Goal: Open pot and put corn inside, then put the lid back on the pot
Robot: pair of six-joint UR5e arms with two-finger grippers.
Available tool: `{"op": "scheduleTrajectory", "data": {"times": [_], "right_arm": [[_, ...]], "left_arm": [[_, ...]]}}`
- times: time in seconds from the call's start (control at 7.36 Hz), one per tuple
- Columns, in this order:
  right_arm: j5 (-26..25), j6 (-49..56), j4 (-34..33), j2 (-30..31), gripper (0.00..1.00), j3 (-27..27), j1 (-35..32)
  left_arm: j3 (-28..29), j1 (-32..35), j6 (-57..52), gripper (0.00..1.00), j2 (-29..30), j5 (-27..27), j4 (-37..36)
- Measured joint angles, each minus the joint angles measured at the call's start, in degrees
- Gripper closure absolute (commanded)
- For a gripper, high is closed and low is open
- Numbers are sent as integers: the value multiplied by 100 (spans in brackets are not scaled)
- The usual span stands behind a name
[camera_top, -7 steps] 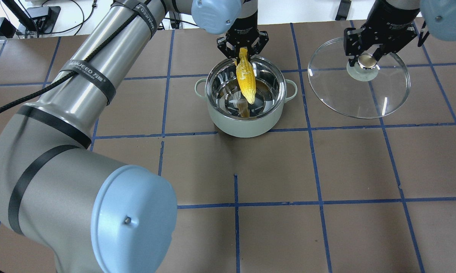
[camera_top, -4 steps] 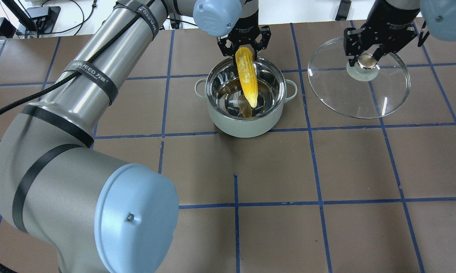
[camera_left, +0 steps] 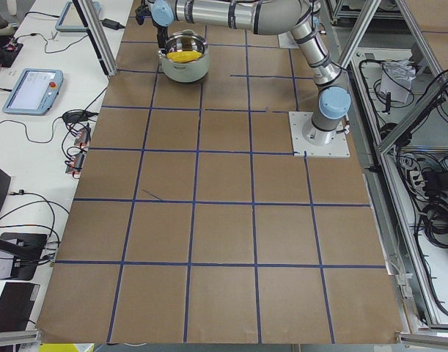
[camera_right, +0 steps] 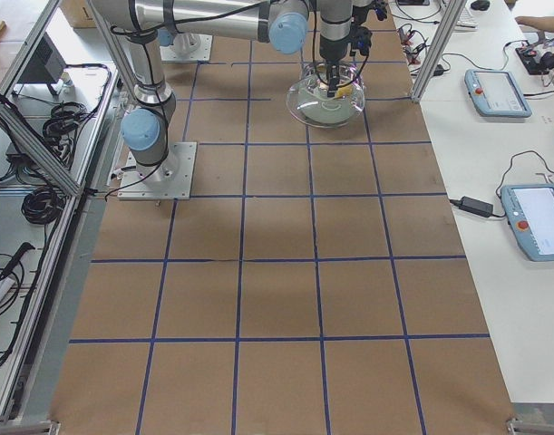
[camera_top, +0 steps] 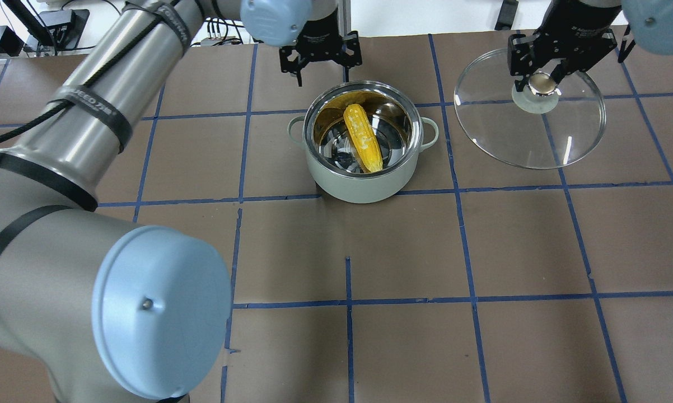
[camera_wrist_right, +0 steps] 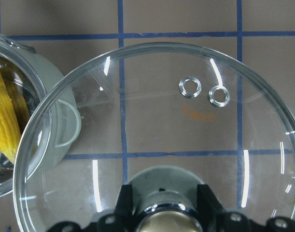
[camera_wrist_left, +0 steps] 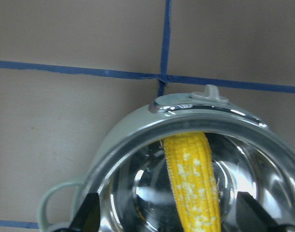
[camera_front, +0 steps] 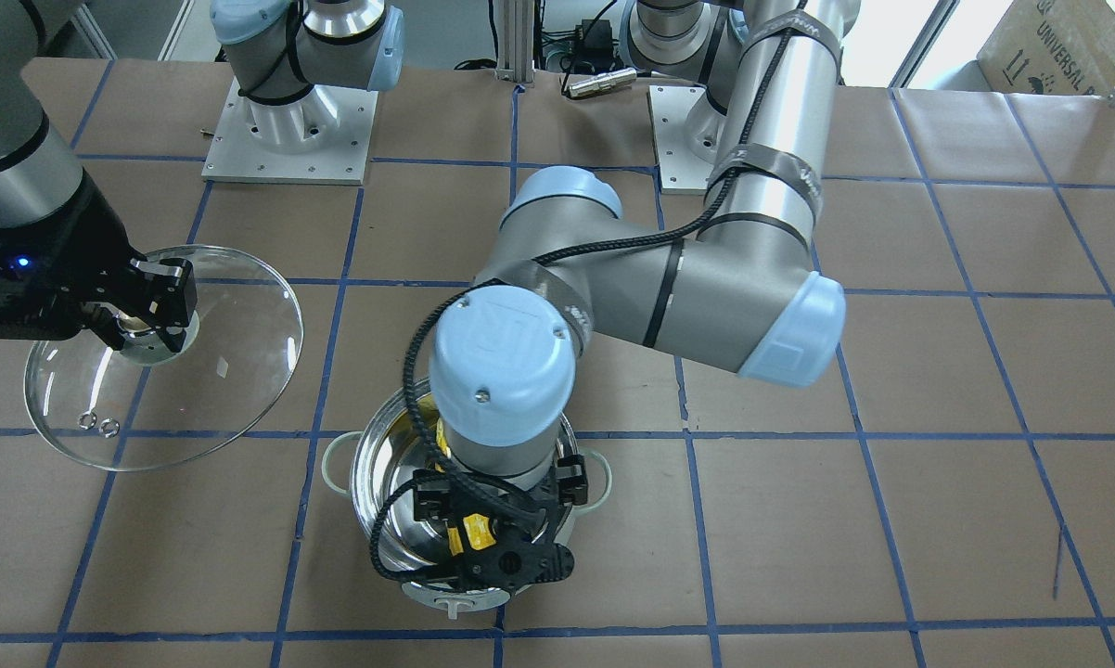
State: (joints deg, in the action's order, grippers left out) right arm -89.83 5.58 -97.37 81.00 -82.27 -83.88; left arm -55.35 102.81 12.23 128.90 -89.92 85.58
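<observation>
The left gripper (camera_top: 321, 74) points down, released, over the pot's (camera_top: 359, 187) far rim by the table's (camera_top: 482, 252) far edge; the corn (camera_top: 363, 137) lies inside. The right gripper (camera_top: 543, 81) points down, grasping the lid (camera_top: 538, 140) by its knob (camera_top: 541, 85).

— What sort of place was it?

— A robotics lab, not a kitchen. The table (camera_left: 224, 242) was papered brown and marked off in a grid of blue tape (camera_top: 349, 336).

— What else showed it?

— Two industrial arms (camera_front: 780, 111) stood bolted to steel plates (camera_front: 233, 158). Aluminium framing (camera_left: 418, 108) ran along one side, with cables (camera_left: 432, 216) bundled behind it. Teach pendants (camera_right: 497, 91) lay on a white bench (camera_right: 503, 299) beside the table, and a cardboard box (camera_front: 1049, 37) sat off past the table's edge.
</observation>
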Motion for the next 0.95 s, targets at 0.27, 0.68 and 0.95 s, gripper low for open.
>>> {"op": "scheduleTrajectory", "data": {"times": [0.27, 0.68, 0.95], "right_arm": [[171, -182, 305, -385, 95, 696, -193], [321, -1006, 489, -1278, 95, 1664, -1122], [149, -1405, 421, -1843, 95, 1987, -1869]], "left_arm": [[-1091, -547, -876, 0, -871, 6, -51], [-2559, -1334, -1582, 0, -2161, 9, -78], [-3261, -1455, -1643, 0, -2910, -166, -65]]}}
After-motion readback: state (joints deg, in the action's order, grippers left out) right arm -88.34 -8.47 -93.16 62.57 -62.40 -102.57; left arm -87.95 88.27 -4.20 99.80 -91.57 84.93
